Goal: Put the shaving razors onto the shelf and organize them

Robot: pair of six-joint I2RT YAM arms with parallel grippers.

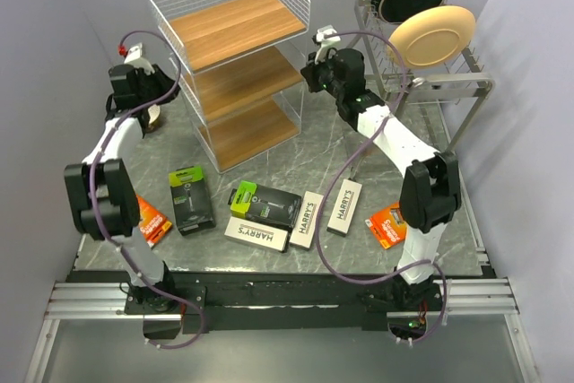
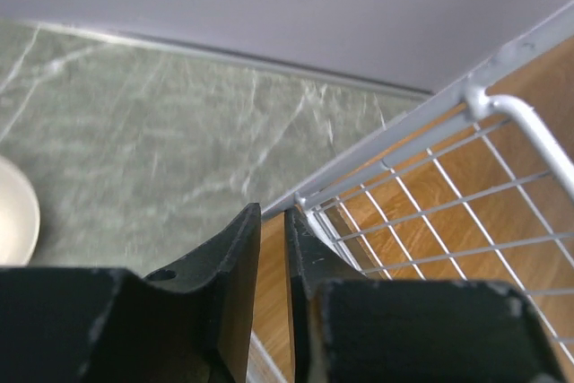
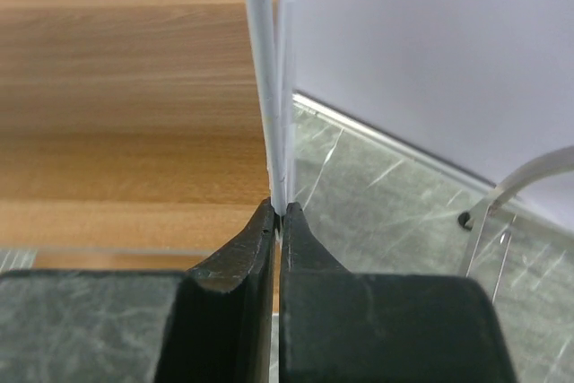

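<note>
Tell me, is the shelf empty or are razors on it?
Empty, as far as the top view shows: the shelf has bare wooden tiers, and the razor packs lie on the table in front of it.

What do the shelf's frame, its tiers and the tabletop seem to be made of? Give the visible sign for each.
Shelf frame: probably coated metal wire, thin white smooth rods in a grid. Tiers: wood or wood-look laminate, matte brown with straight grain. Tabletop: stone or stone-print, grey-green with pale veins; cannot tell which.
</note>
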